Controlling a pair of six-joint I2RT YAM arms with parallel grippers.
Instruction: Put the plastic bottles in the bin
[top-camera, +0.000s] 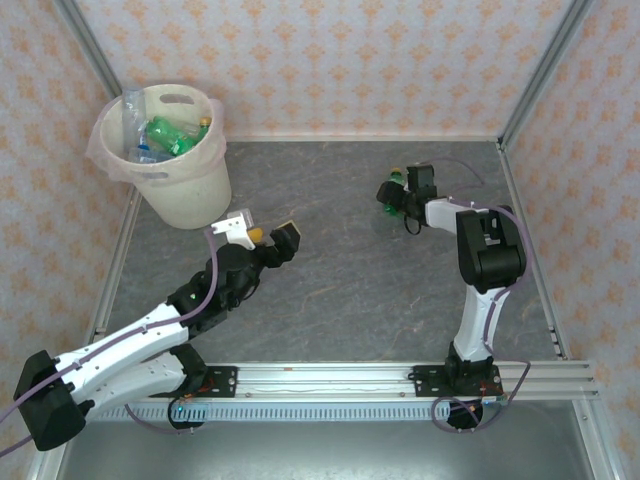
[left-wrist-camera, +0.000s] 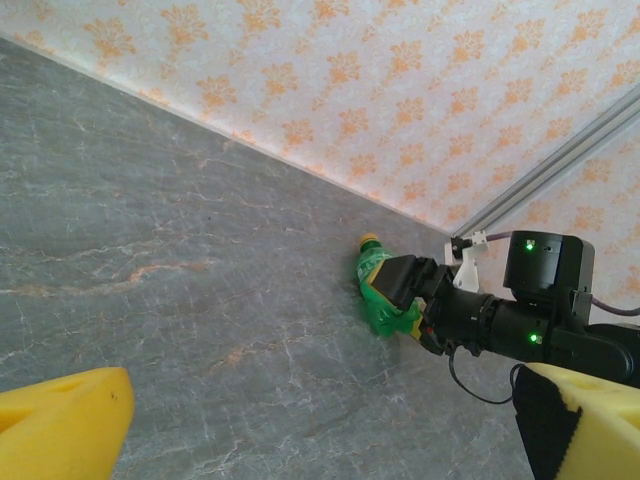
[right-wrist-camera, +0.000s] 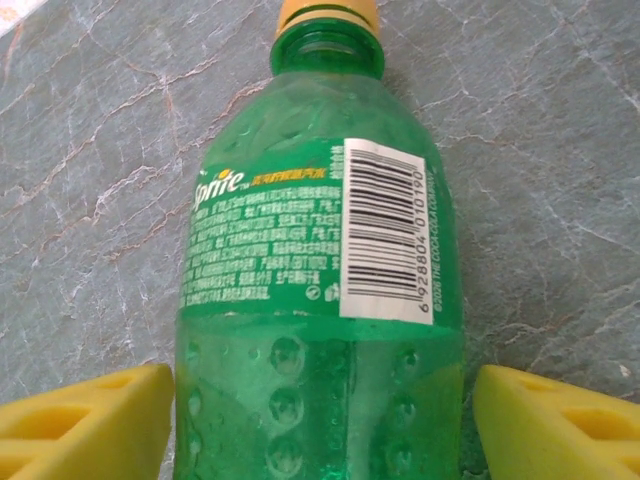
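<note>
- Green plastic under a yellow cap (right-wrist-camera: 328, 12): a Sprite bottle (right-wrist-camera: 320, 250) lies on its side on the grey counter (top-camera: 350, 290), far right, near the back wall and well apart from the bin (top-camera: 185, 200).
- The right claw (right-wrist-camera: 320, 420) straddles the bottle's lower body, with a yellow pad (right-wrist-camera: 85, 420) at either flank, right up against the plastic. Whether they pinch it yet I cannot tell (any gap is hairline at most).
- The left claw (top-camera: 268, 238) is spread wide and holds nothing, hovering near the foot of the bin.
- The bin, back left, already holds several bottles (top-camera: 165, 135), green and clear among them.
- Step in hand, as I judge it: the grasp of this one bottle on the counter.
- The next move calls for a firm squeeze that does not crush the thin wall and a clean lift. Then comes a long carry leftward to above the bin's rim, or perhaps a handover, since the bin stands on the left arm's side.
</note>
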